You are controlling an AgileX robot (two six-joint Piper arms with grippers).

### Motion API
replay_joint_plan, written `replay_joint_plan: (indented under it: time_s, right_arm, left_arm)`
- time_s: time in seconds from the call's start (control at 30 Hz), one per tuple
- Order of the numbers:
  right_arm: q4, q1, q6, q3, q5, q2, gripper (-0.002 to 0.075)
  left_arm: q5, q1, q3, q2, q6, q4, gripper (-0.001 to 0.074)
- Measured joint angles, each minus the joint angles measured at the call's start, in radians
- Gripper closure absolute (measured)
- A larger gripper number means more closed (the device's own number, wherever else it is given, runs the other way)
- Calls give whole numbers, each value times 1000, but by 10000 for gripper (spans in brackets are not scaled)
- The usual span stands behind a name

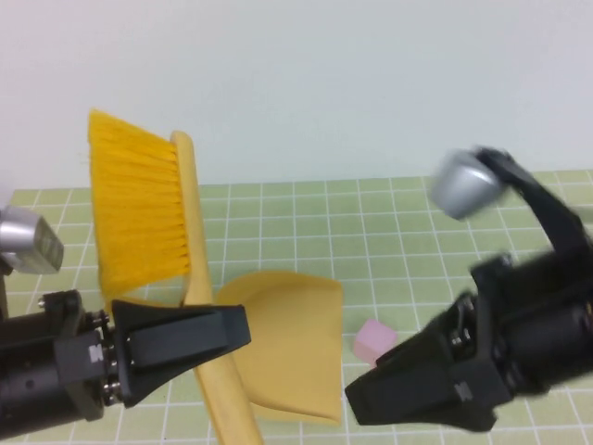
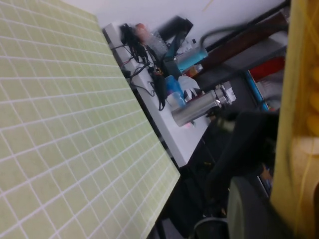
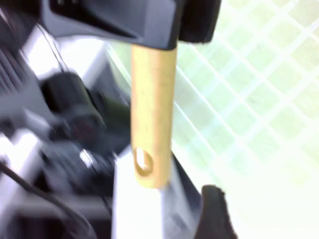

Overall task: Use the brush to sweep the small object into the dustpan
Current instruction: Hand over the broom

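Yellow brush (image 1: 148, 209) sits clamped by the handle in the left gripper (image 1: 218, 336), lower left, bristles up. Right gripper (image 1: 380, 394), lower right, is open and holds nothing. Pink cube (image 1: 373, 340) lies on the surface just right of the pan; looks light, likely to skitter.

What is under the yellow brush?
The dustpan lies partly under the brush, which the left gripper holds by its handle. The pink block sits beside it, near the right gripper. The table below the dustpan is hidden.
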State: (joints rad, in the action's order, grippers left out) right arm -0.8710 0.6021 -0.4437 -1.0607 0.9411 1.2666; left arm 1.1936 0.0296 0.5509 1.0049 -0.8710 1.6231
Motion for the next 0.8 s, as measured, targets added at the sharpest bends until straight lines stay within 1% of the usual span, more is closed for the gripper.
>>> replay_joint_plan:
  time_s: [0.07,0.13,0.2,0.27,0.3,0.4,0.57,0.8]
  right_arm:
    - [-205,-15,-121,123,-83,-27,283]
    - [-431,-17,-298,238,-123,-31,283]
    - [-674,-17,-480,325,-124,-16,283]
    - [-829,-17,-607,368,-106,15,283]
    - [-849,-17,-650,373,-99,33,283]
    - [-854,-17,-692,373,-42,83,283]
    - [-856,-17,-715,341,52,159,283]
    - [-856,-12,-736,226,160,232,283]
  left_arm:
    - [0,0,0,15,-18,2,584]
    - [-2,0,0,19,-24,4,584]
    - [-2,0,-2,24,-32,12,584]
    - [-2,0,-2,24,-33,15,584]
    - [-2,0,-2,24,-33,17,584]
    - [-2,0,-2,24,-33,17,584]
    - [-2,0,-2,24,-39,43,584]
    - [0,0,-2,24,-55,47,584]
